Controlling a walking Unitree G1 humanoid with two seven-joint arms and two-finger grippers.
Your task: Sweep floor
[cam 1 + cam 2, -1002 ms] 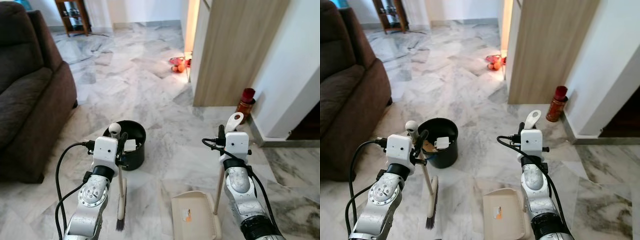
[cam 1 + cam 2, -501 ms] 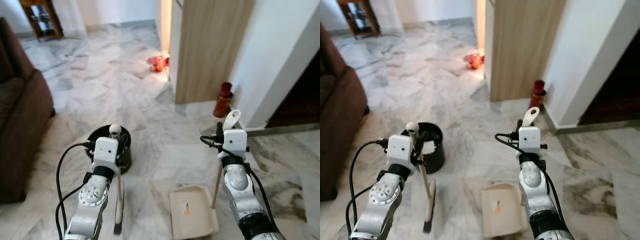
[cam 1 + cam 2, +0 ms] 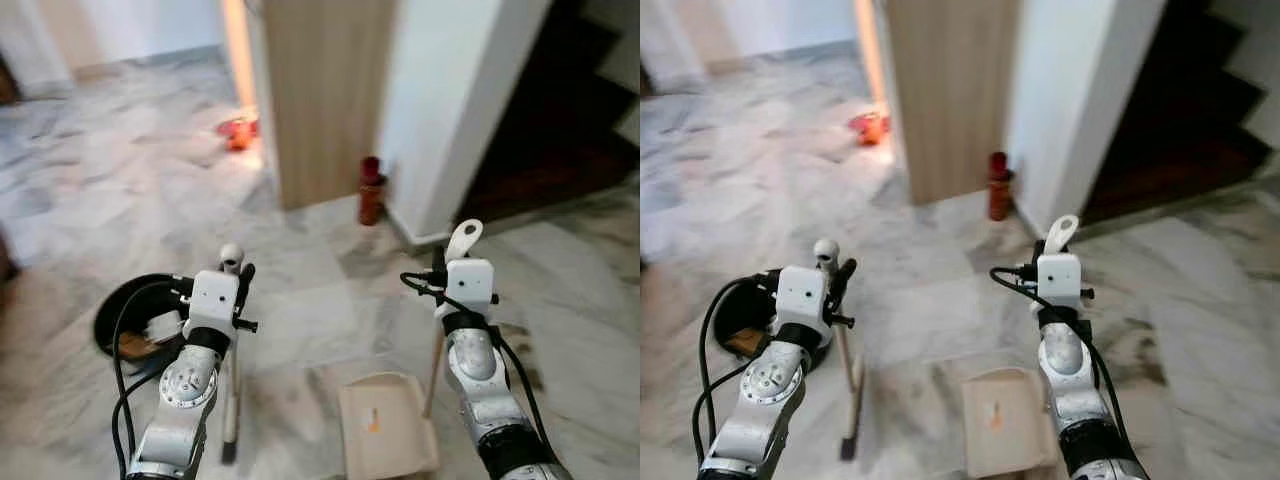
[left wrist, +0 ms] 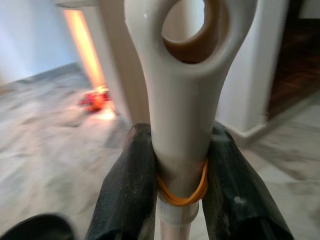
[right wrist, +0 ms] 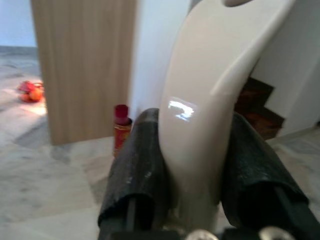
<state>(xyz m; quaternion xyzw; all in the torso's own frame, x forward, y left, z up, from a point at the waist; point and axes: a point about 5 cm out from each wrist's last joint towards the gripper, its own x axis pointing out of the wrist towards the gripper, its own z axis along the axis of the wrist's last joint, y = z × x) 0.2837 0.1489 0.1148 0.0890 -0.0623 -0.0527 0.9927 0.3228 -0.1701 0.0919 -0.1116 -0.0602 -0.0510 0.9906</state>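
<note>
Broom (image 3: 232,400) upright at 7 o'clock, bristles on marble floor (image 3: 310,300); left hand (image 4: 172,185) clamped on handle top. Dustpan (image 3: 385,430) at 5 o'clock, pan flat on floor; right hand (image 5: 192,175) clamped on its handle. Both judged light, stiff plastic, smooth; present top grip suits. Orange mark on pan unreadable. Black bin (image 3: 125,320) at 9 o'clock.

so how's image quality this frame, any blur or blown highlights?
Both eye views are motion-smeared, worst at the black bin and floor edges. Left wrist view: broom handle sharp, background soft, with a blown-out orange glow beside the wooden panel. Right wrist view: glare spot on the dustpan handle, and the red bottle soft.
</note>
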